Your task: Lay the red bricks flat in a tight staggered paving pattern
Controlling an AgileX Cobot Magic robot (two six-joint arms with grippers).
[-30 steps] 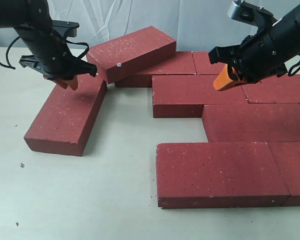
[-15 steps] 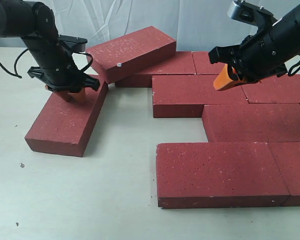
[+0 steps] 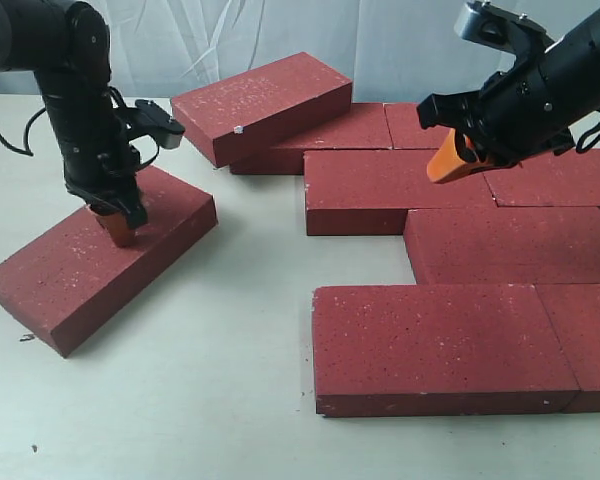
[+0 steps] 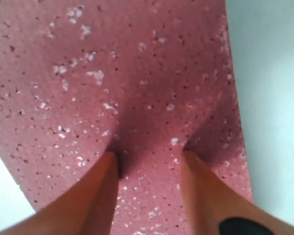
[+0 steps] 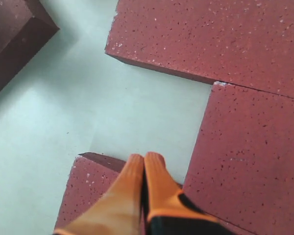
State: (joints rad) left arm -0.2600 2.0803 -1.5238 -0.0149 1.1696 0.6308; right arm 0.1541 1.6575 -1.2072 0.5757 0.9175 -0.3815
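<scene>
left gripper (image 3: 117,228): down on the loose brick (image 3: 100,255). The orange fingers (image 4: 100,191) are spread apart, both tips sit on the brick's top face, and nothing is pinched between them.
right gripper (image 3: 446,165): up in the air over the back-right part of the worktop (image 3: 230,400). The wrist view (image 5: 144,161) shows its orange tips pressed together with nothing in them. It looks clear of the bricks below, but I can't be 100% sure from this angle.
loose brick: lies flat on the left half of the worktop, turned diagonal to the rest. It's on its own, apart from every other brick, and one corner points toward the left edge.
tilted brick (image 3: 260,105): near the back edge, left of middle. It isn't flat: one end is propped on a back-row brick (image 3: 325,135). There's a small white chip (image 3: 239,128) on its front face.
paved bricks (image 3: 435,345): these fill the right half of the worktop, flat and staggered row by row. A front pair runs off toward the right edge, then one (image 3: 510,245) behind it is set further right. Behind that come two more (image 3: 395,190) side by side, then the back row.
gap: bare worktop shows between the front pair and the rows behind, at their left ends.
worktop: pale, a few dark crumbs near the front left.
</scene>
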